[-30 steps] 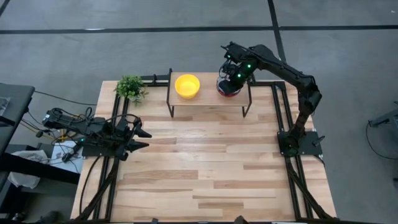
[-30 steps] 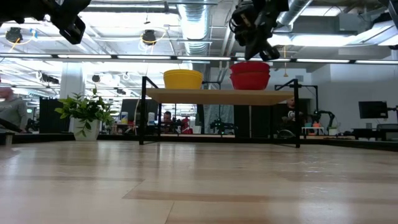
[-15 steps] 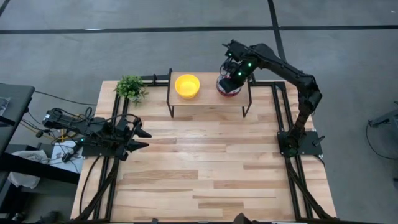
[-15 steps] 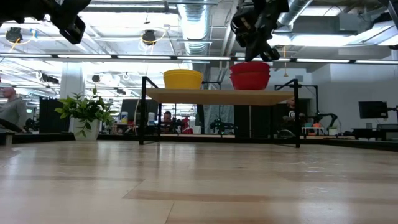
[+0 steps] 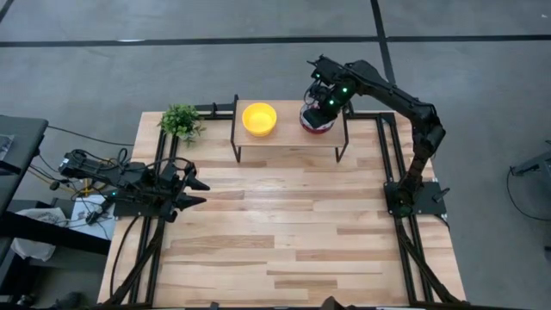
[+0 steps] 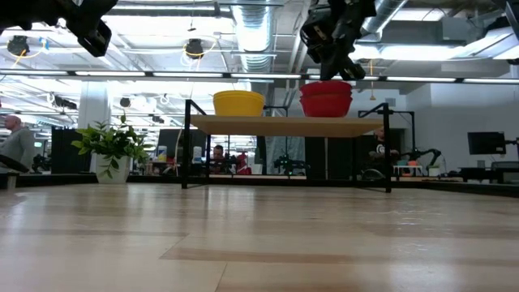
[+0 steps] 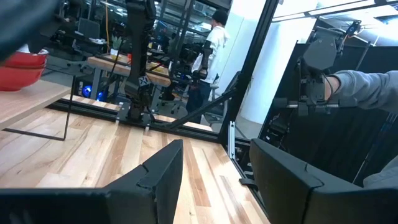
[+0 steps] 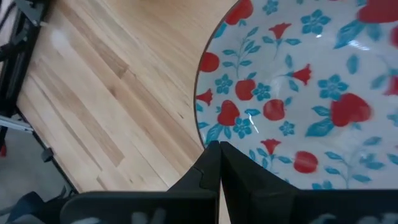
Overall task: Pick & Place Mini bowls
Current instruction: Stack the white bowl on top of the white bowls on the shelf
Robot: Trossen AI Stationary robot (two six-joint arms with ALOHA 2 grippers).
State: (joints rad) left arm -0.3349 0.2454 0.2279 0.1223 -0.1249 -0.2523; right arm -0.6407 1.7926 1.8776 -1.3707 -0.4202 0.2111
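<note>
From above, the right gripper [image 5: 320, 105] covers most of the floral bowl stack [image 5: 317, 123] on the raised shelf [image 5: 288, 136]; the yellow bowls [image 5: 259, 118] stand apart, uncovered. The left gripper [image 5: 195, 192] waits at the table's left edge, fingers spread. At table height, the red stack [image 6: 326, 98] sits under the gripper. The right wrist view shows fingers together over the floral bowl [image 8: 298, 93], cut off at the frame.

Closed end effector [image 8: 219, 163] at floral bowl [image 8: 298, 93] rim, above wooden shelf [image 8: 118, 93].
</note>
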